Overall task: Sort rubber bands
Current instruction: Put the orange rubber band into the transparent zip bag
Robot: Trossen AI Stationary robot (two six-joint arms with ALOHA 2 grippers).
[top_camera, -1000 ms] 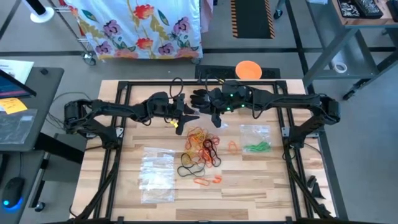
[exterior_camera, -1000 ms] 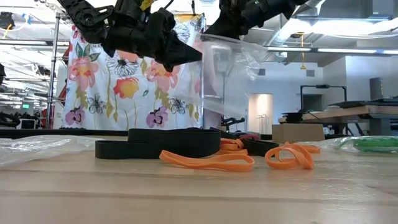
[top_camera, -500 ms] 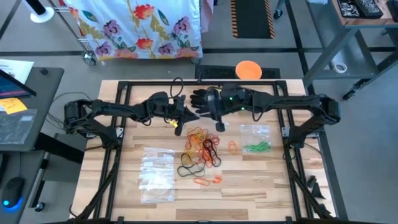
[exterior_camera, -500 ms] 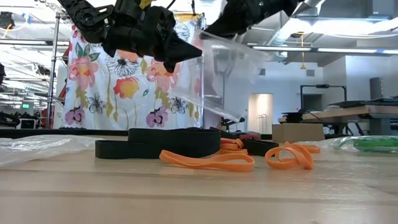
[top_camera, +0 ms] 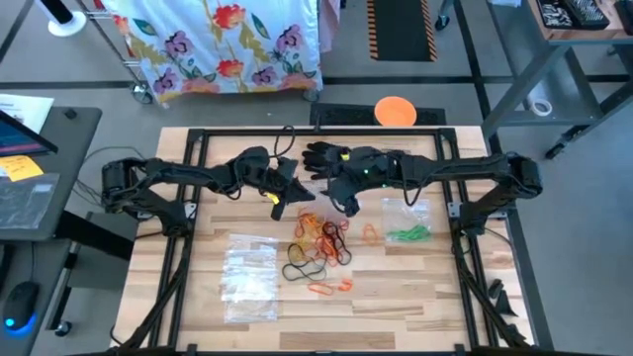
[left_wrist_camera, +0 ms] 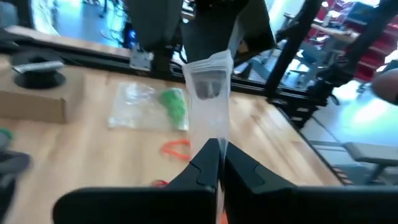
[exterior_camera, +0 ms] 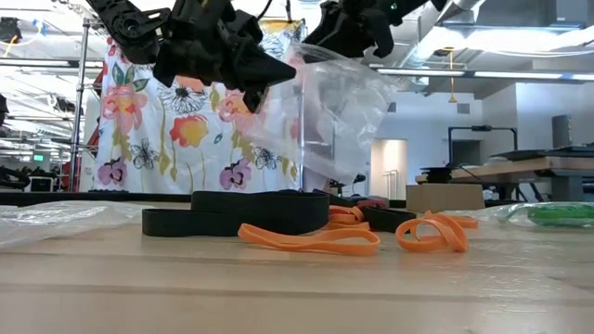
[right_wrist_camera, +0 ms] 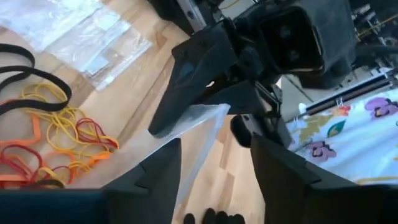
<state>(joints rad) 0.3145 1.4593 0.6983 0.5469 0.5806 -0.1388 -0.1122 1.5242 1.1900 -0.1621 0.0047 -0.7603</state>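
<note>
Only the green bands seem sorted, inside a bag at centre right. Mixed bands lie mid-tabletop. Left pincer pinches an empty bag; right pincer gapes wide.

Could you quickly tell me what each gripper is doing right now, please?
Left gripper: shut on the clear plastic bag.
Right gripper: open, holding nothing.
</note>
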